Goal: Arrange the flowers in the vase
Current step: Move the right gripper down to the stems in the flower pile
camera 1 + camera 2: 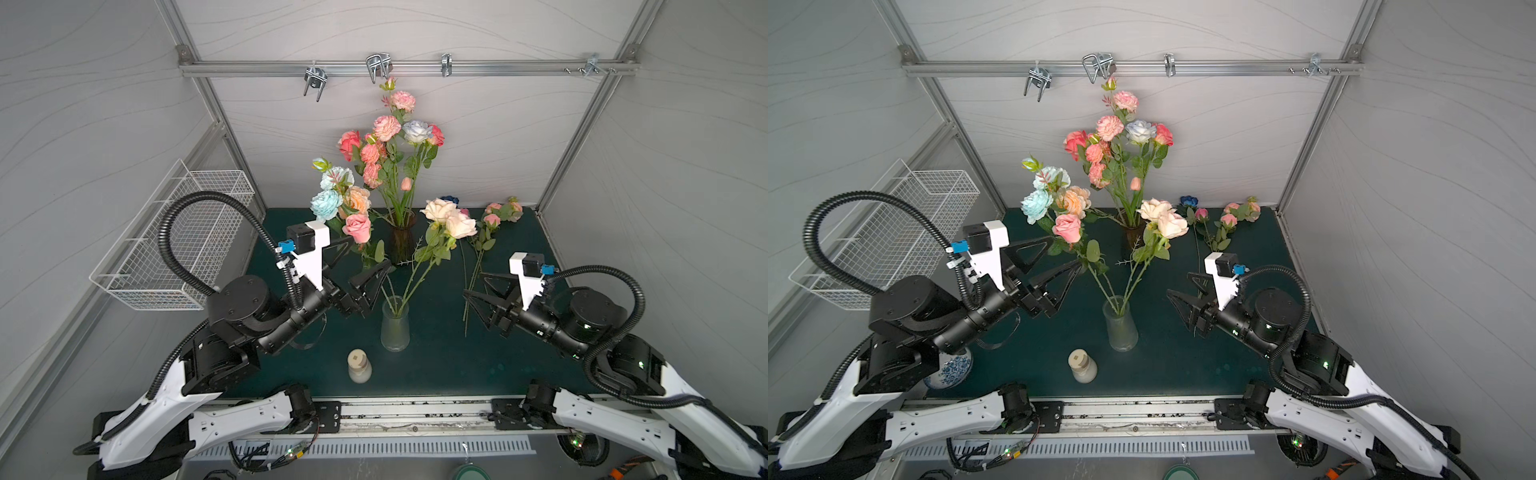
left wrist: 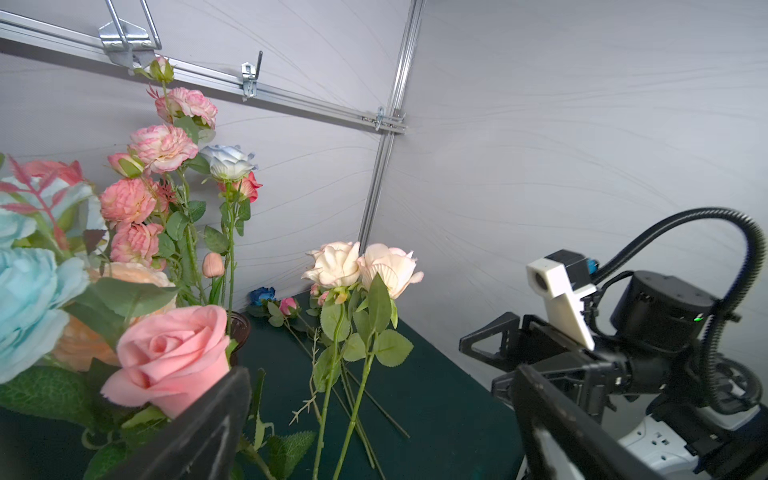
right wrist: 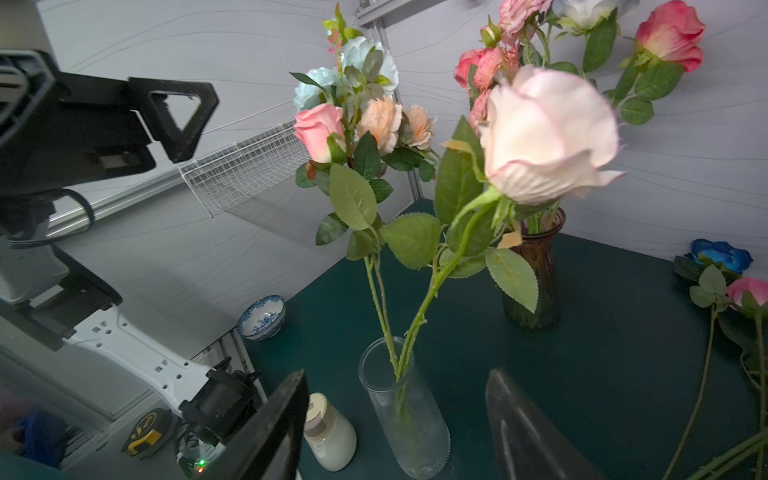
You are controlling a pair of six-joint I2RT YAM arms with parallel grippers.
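Left gripper [image 1: 372, 250] gapes wide, right gripper [image 1: 474, 284] sits half-spread, both empty, black triangular fingers [image 1: 370, 280]. Flowers [image 1: 357, 227]: frilly fabric blooms, two cream roses [image 1: 449, 218] among those in the ribbed clear glass vase [image 1: 395, 328], a bunch in one dark vase [image 1: 402, 245], rest flat on the green mat [image 1: 436, 353]

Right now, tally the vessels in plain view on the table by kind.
vases: 2 (clear vase, dark vase)
bottle: 1
bowl: 1
total: 4
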